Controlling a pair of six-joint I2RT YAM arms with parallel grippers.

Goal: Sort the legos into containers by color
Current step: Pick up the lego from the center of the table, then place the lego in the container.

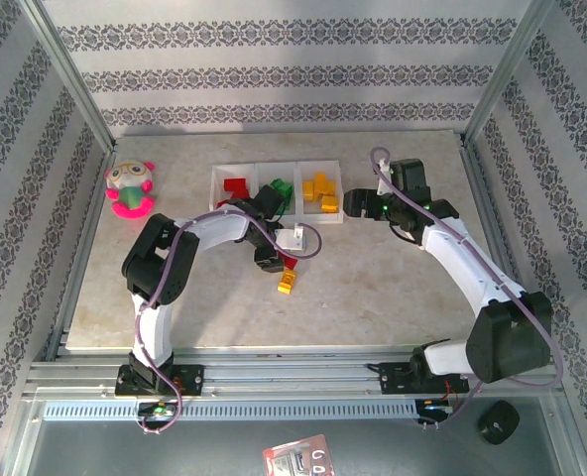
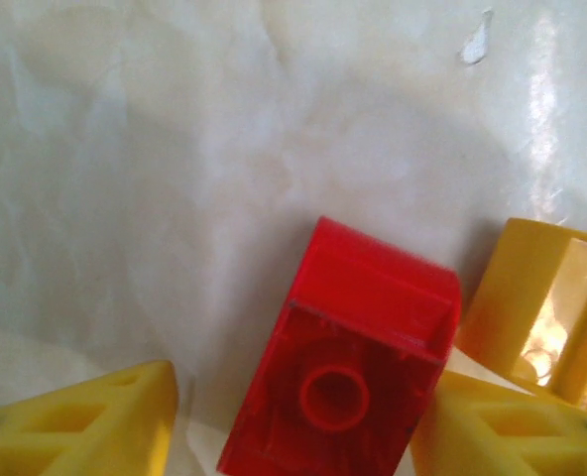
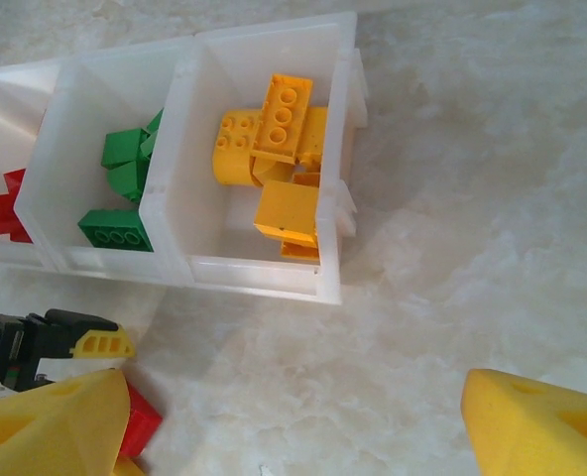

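Note:
A red lego (image 2: 338, 382) lies hollow side up on the table between the yellow fingertips of my left gripper (image 2: 298, 397). The right fingertip (image 2: 492, 426) is against it, while the left fingertip (image 2: 85, 421) stands a small gap away. A yellow lego (image 2: 541, 297) lies just right of it. From above, my left gripper (image 1: 277, 260) is in front of the containers (image 1: 217, 177), a white three-part tray (image 3: 264, 273). The tray holds red legos (image 3: 1, 203), green legos (image 3: 125, 169) and yellow legos (image 3: 274, 129), each colour in its own compartment. My right gripper (image 3: 298, 416) hangs open over bare table, right of the tray.
A pink-and-green plush toy (image 1: 130, 188) sits at the table's back left. Metal frame posts and patterned walls enclose the table. A black round object (image 1: 497, 421) and a red-and-white packet (image 1: 298, 461) lie below the front rail, off the table.

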